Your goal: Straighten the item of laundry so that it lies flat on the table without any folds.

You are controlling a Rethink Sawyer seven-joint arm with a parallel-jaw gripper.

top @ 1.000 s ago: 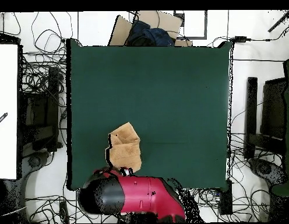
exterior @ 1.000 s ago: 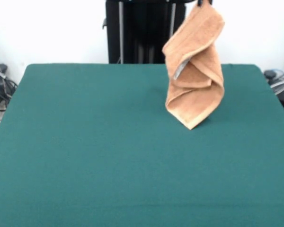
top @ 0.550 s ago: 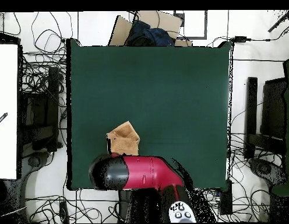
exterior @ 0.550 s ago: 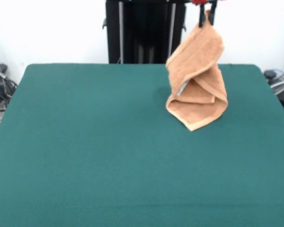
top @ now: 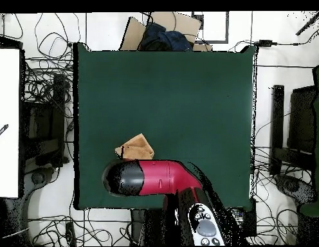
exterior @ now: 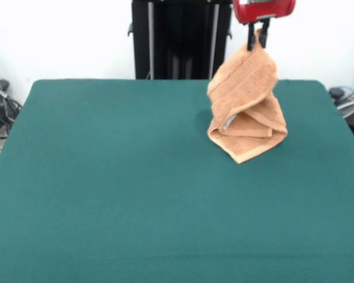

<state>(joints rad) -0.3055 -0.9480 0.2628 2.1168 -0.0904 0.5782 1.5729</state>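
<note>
Hangs upright from one pinched corner: towel, long axis vertical, lowest corner pointing down onto the table, folds bunched above it. Clamped tight on that top corner: gripper. Sits toward the table's far right in the front view, near the edge, with wide bare green elsewhere.

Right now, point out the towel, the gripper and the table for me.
towel (exterior: 243,97): front view, on the hanging upper panel.
gripper (exterior: 257,36): front view, between the black fingertips pinching the towel's top corner.
table (exterior: 106,177): front view, on bare green top.
</note>
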